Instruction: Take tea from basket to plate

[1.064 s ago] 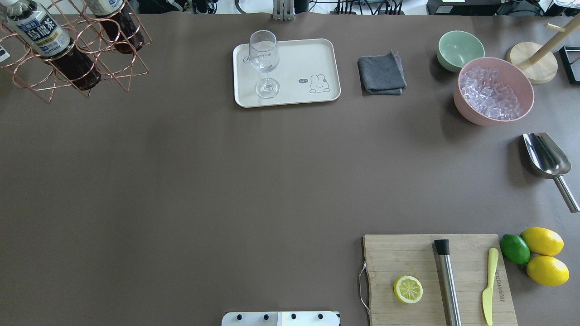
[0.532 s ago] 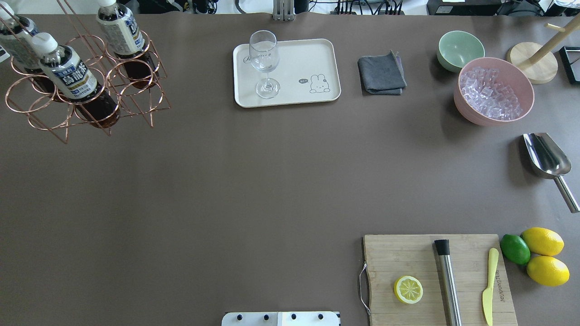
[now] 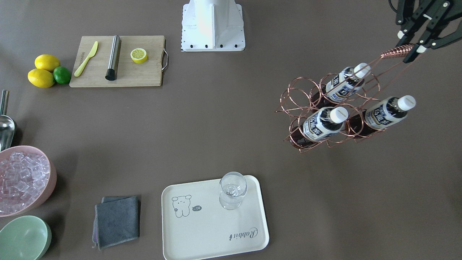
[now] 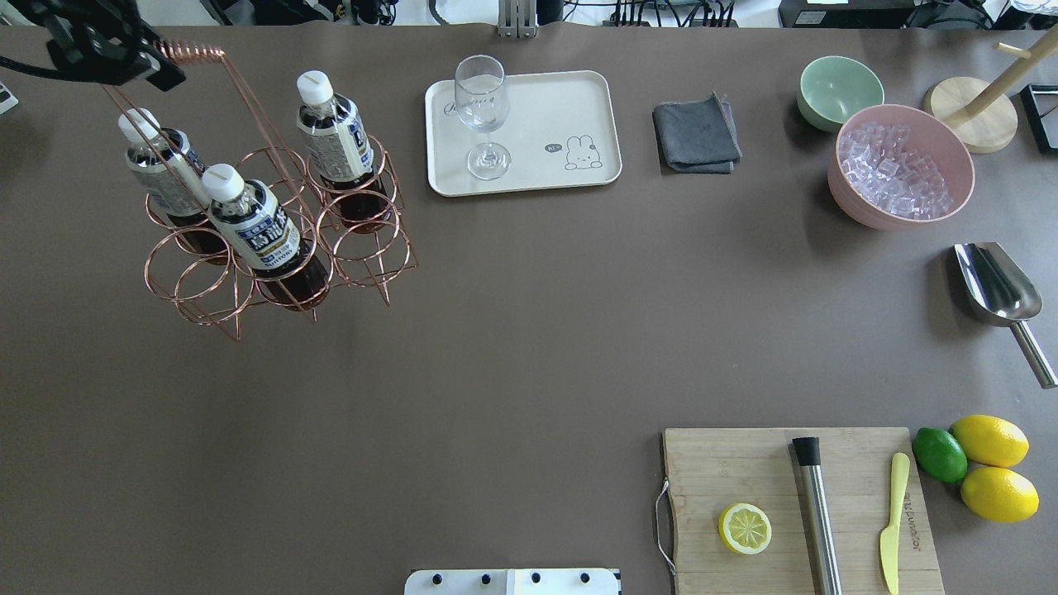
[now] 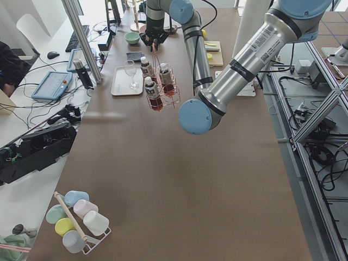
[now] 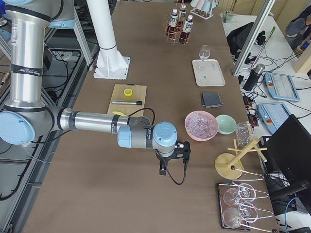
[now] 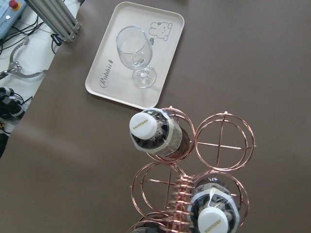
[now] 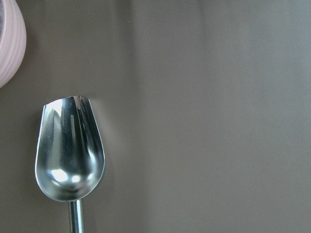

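My left gripper [image 4: 157,66] is shut on the coiled top of the handle of the rose-gold wire basket [image 4: 364,248], which hangs tilted from it at the table's far left; it also shows in the front view [image 3: 411,52]. Three tea bottles sit in the basket's cells [image 4: 331,145], [image 4: 252,227], [image 4: 161,178]. The cream plate [image 4: 554,107] lies to the basket's right with a wine glass [image 4: 482,107] standing on it. My right gripper [image 6: 172,165] shows only in the right side view, above the scoop; it is open.
A grey cloth [image 4: 696,134], a green bowl [image 4: 839,91] and a pink bowl of ice [image 4: 901,165] stand right of the plate. A steel scoop [image 4: 996,285] lies at the right edge. A cutting board [image 4: 744,471] holds a lemon half, a muddler and a knife.
The basket with its three bottles has moved from the far-left corner to the right and toward the robot. My left gripper has come into the overhead view with it.
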You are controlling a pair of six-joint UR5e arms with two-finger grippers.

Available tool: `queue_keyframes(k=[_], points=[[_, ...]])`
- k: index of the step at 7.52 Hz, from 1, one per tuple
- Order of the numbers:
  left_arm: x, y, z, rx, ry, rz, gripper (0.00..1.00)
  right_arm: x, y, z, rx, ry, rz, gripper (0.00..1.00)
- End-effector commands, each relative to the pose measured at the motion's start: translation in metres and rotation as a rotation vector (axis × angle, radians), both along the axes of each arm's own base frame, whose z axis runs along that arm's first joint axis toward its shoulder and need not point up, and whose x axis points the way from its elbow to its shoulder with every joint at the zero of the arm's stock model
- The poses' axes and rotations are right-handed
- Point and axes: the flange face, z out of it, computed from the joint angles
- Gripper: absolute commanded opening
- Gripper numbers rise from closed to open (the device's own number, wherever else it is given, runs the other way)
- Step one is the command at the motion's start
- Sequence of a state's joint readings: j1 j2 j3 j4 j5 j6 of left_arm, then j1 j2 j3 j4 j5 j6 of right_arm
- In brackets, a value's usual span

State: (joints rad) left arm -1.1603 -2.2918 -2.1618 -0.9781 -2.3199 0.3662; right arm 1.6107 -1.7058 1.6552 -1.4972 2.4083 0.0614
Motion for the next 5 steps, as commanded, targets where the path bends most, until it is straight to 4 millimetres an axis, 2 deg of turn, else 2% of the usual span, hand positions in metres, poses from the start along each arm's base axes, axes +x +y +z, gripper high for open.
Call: queue_keyframes(k=[1,2,3,4,5], points=[[0.066,0.042,-0.037,-0.086,0.139,-0.004,0.0,0.0,0.0,0.0,0.0,0.001,0.0,1.0],[0.082,0.047,-0.041,-0.093,0.167,0.01,0.0,0.001,0.0,0.0,0.0,0.001,0.002,1.0],[0.094,0.043,-0.04,-0.07,0.183,0.028,0.0,0.0,0.0,0.0,0.0,0.001,0.0,1.0],[0.105,0.027,-0.041,-0.028,0.218,0.04,0.0,0.0,0.0,0.0,0.0,0.001,0.0,1.0],[0.129,0.024,-0.043,-0.011,0.232,0.074,0.0,0.0,0.0,0.001,-0.003,0.001,0.0,1.0]])
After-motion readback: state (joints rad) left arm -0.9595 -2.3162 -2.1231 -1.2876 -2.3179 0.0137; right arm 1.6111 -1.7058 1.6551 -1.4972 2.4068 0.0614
